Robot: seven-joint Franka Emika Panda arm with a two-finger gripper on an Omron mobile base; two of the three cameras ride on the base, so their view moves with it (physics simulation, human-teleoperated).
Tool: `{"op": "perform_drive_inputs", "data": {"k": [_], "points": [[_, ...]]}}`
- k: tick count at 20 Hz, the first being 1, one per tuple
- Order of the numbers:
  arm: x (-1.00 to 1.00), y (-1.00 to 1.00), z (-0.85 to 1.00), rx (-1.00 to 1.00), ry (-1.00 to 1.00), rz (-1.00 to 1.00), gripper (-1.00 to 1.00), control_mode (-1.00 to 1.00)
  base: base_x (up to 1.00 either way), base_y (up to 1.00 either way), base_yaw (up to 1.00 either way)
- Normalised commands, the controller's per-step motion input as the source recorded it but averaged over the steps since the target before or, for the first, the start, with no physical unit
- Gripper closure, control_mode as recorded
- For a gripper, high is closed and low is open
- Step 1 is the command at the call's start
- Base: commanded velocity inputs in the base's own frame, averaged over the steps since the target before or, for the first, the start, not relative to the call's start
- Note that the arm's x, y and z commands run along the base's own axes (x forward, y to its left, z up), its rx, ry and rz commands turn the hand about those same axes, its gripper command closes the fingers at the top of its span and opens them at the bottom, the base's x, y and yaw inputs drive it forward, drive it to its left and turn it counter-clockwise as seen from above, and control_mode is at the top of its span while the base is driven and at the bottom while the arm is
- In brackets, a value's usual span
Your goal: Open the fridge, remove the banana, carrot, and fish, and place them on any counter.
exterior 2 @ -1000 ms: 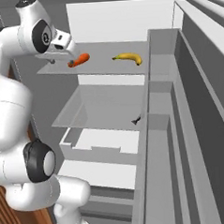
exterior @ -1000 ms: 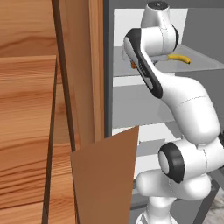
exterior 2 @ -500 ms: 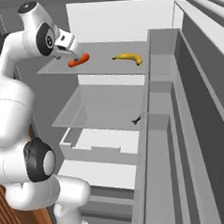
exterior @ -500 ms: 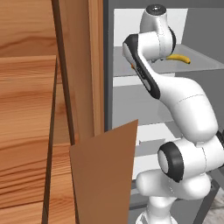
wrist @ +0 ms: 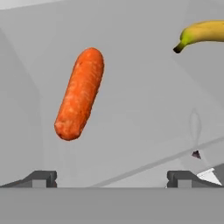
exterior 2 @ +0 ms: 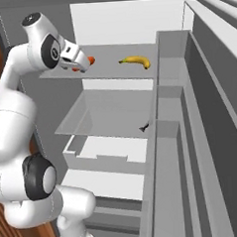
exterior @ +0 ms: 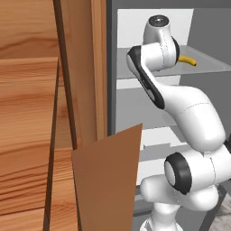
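Inside the open fridge (exterior 2: 114, 21), the gripper (wrist: 111, 177) hangs over the carrot (wrist: 80, 99), jaws spread wide and empty; the banana (exterior 2: 135, 62) lies nearby.

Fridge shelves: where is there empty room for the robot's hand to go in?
On the top shelf, the bare grey strip between the carrot and the banana is free. The middle shelf is bare except for the small dark fish at its right front corner. It is most crowded around the carrot, where the open gripper hovers.

Wooden cabinets (exterior: 31, 135), perhaps a pantry
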Motion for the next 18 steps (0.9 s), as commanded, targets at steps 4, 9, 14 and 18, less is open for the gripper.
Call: {"op": "perform_drive_inputs", "data": {"k": [4,9,14,18], "points": [[0.00,0.00,0.00,0.00,-0.11,-0.02,-1.00,-1.00,0.00,0.00,0.00],[0.24,0.00,-0.05,0.00,-0.09,-0.02,-1.00,-1.00,0.00,0.00,0.00],[0.54,0.00,0.00,0.00,-0.02,-0.04,-1.00,-1.00,0.00,0.00,0.00],[0.61,0.00,0.00,0.00,0.00,-0.04,-1.00,-1.00,0.00,0.00,0.00]]}}
